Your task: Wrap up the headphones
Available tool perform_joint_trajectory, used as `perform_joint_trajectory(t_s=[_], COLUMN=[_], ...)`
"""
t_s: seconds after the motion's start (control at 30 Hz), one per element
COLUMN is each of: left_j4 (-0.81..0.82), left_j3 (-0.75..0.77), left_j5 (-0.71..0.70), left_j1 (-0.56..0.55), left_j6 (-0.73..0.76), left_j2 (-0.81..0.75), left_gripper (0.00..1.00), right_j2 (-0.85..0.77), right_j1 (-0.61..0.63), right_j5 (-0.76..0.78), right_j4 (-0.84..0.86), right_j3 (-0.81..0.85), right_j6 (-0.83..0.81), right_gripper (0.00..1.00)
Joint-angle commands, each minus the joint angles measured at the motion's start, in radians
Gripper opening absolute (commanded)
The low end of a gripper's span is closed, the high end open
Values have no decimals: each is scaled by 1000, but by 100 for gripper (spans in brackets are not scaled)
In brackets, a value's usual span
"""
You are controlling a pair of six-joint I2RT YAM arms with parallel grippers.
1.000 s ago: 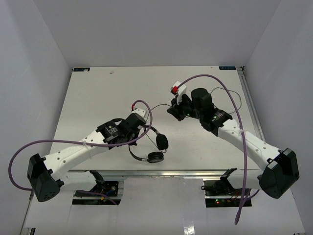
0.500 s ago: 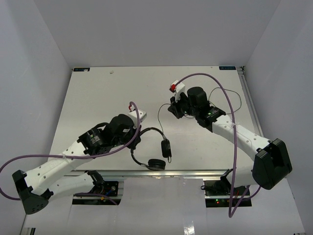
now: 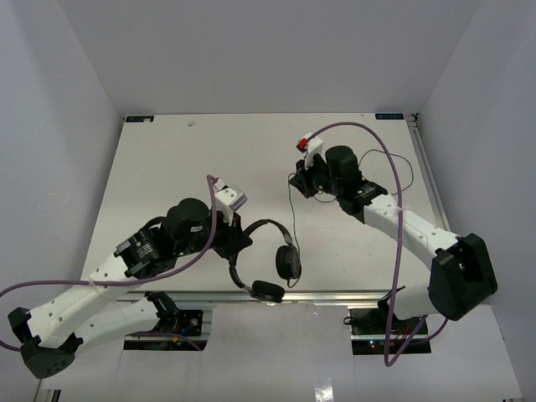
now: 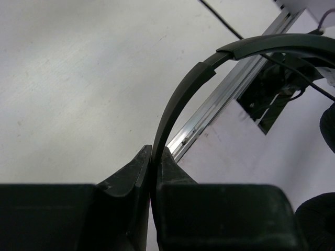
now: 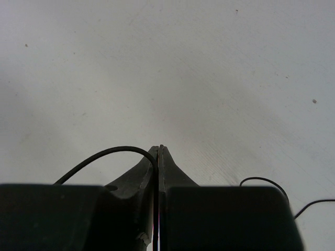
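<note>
The black headphones (image 3: 276, 260) hang at the table's near edge, two round earcups low and the thin headband (image 3: 260, 224) arching up. My left gripper (image 3: 239, 239) is shut on the headband (image 4: 178, 99), which runs up and right out of the jaws in the left wrist view. The thin black cord (image 3: 291, 209) runs from the earcup up to my right gripper (image 3: 303, 180) at mid-table. That gripper (image 5: 158, 149) is shut on the cord (image 5: 104, 154), which loops out left from between the jaws. More cord (image 3: 402, 167) trails to the right.
The aluminium front rail (image 3: 276, 295) of the table lies just under the earcups, also in the left wrist view (image 4: 220, 99). Thick purple robot cables (image 3: 368, 138) arc over both arms. White walls enclose the table on three sides.
</note>
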Motion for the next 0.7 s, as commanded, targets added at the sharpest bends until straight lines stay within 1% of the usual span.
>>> perform_joint_trajectory(t_s=[0.0,0.13,0.33,0.4,0.57,0.67], left_j4=[130,149,161,176,207,229], left_j3=[37,54,52,45,33,23], left_j5=[39,-2,-133,-109,122,175], left_j1=[-7,-7,-6,-7,-6,-6], left_j6=[-73,-110,-141,-146,-147,-168], left_j2=[-63,-84,-119,-123,-96,-82], left_gripper=[0,0,0,0,0,0], right_j2=[-31,-47,-68,-70,-55,-35], right_j1=[-1,-2,-1,0,-3,-5], right_j5=[-43,-54,-77,-68,-23,-28], right_j4=[127,171,197,205,204,206], right_j3=[-42,-76,-100,-106,-86,-71], right_j6=[64,85,103,103,88,87], right_gripper=[8,8,8,8,8,8])
